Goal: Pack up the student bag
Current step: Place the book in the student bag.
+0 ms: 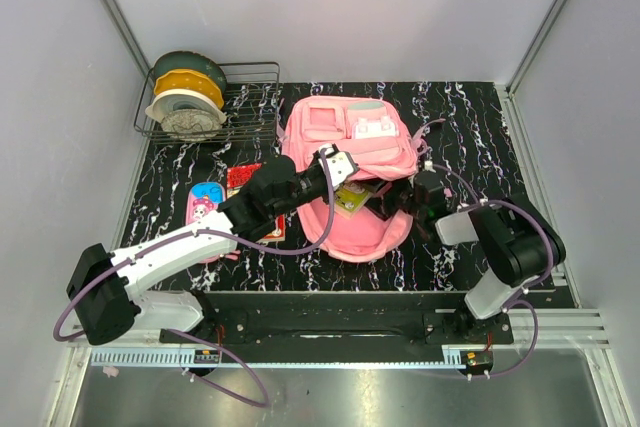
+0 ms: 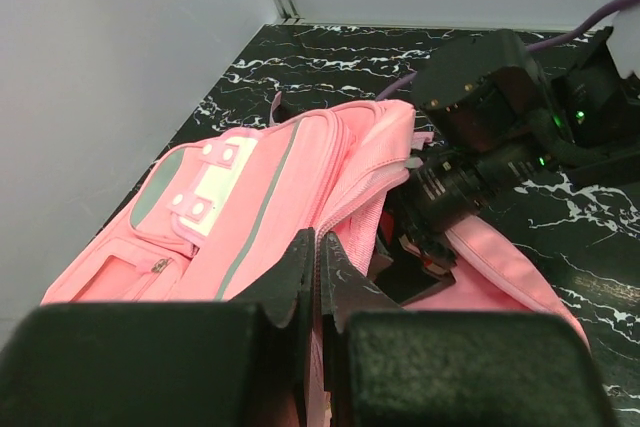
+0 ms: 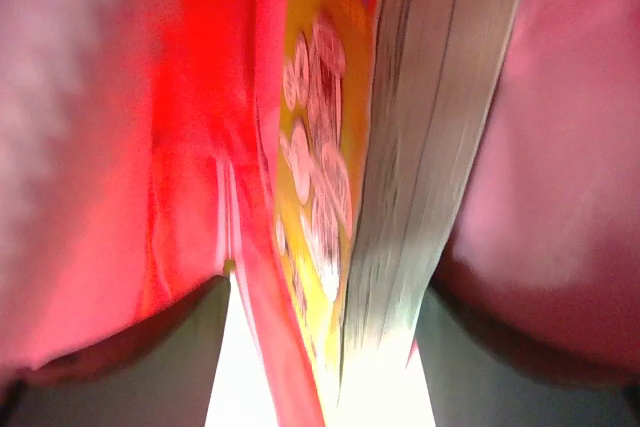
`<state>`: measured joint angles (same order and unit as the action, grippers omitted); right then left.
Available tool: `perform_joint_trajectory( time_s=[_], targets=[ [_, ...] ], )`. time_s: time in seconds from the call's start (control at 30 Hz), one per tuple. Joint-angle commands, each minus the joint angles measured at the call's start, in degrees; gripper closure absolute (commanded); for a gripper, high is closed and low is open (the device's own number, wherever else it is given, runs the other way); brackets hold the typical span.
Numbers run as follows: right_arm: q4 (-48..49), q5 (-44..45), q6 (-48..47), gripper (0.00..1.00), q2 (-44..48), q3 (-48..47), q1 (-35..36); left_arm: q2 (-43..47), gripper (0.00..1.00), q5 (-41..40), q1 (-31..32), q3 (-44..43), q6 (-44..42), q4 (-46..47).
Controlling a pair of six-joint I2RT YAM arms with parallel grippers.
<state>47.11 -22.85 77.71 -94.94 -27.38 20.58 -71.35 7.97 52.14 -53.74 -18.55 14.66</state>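
Observation:
The pink student bag lies flat in the middle of the black marbled table, its clasp patch facing up. My left gripper is shut on the bag's zipper edge and holds the opening up; pink fabric shows pinched between its fingers. My right gripper reaches into the opening from the right. A book with a yellow and red cover sits half inside the bag. In the right wrist view the book stands between the spread fingers, with a bright gap beside the cover and the bag's pink lining around it.
A wire rack with stacked bowls and plates stands at the back left. A small pink-and-blue pencil case and a red book lie left of the bag, partly under my left arm. Walls close in on three sides.

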Motion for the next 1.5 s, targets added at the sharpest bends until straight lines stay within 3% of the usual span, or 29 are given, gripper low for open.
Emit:
perform_joint_trajectory(
  time_s=[0.0, 0.13, 0.27, 0.43, 0.57, 0.87, 1.0, 1.13, 1.23, 1.33, 1.43, 1.47],
  targets=[
    [-2.71, 9.71, 5.43, 0.22, 6.06, 0.66, 6.13, 1.57, 1.0, 1.35, 0.42, -1.02, 0.7, 11.71],
    [-11.94, 26.42, 8.49, 0.21, 13.01, 1.88, 15.43, 1.83, 1.0, 1.26, 0.33, -1.11, 0.79, 11.36],
    [-14.41, 35.92, 12.36, 0.21, 15.48, 2.94, 19.22, 2.01, 1.0, 1.26, 0.42, -0.76, 1.05, 11.8],
    [-10.03, 36.21, 17.03, 0.23, 10.22, 2.07, 20.73, 1.48, 1.0, 1.7, 0.33, -0.76, 1.58, 12.15],
    [-3.53, 38.48, 20.28, 0.32, 4.95, 2.06, 23.1, 1.74, 1.0, 1.88, 0.42, -0.84, 1.93, 12.33],
    [3.59, 43.67, 15.91, 0.94, 4.48, 3.9, 24.77, 2.09, 1.0, 1.79, 0.33, -0.67, 1.76, 12.07],
    [-0.25, 44.48, 6.6, 1.0, 11.95, 4.97, 24.6, 2.62, 1.0, 1.09, 0.24, 0.03, 0.62, 11.63],
    [-9.91, 36.41, -7.29, 1.0, 19.25, 1.63, 21.53, 3.24, 1.0, 1.35, -0.02, 0.47, -0.52, 10.75],
    [-12.48, 14.6, -14.5, 1.0, 21.02, -0.57, 13.63, 3.59, 1.0, 2.4, -0.81, 0.74, -0.44, 10.75],
    [-16.33, 0.75, -18.99, 1.0, 17.78, -4.6, 5.89, 3.24, 1.0, 3.9, -1.25, 0.56, -0.53, 10.83],
    [-17.73, -15.24, -24.87, 1.0, 12.33, -8.91, 4.12, 3.32, 1.0, 4.25, -1.51, 0.56, -0.35, 10.39],
    [-18.89, -16.42, -27.07, 1.0, 10.14, -10.66, 4.03, 3.41, 1.0, 4.34, -1.51, 0.47, -0.44, 10.31]
  ],
)
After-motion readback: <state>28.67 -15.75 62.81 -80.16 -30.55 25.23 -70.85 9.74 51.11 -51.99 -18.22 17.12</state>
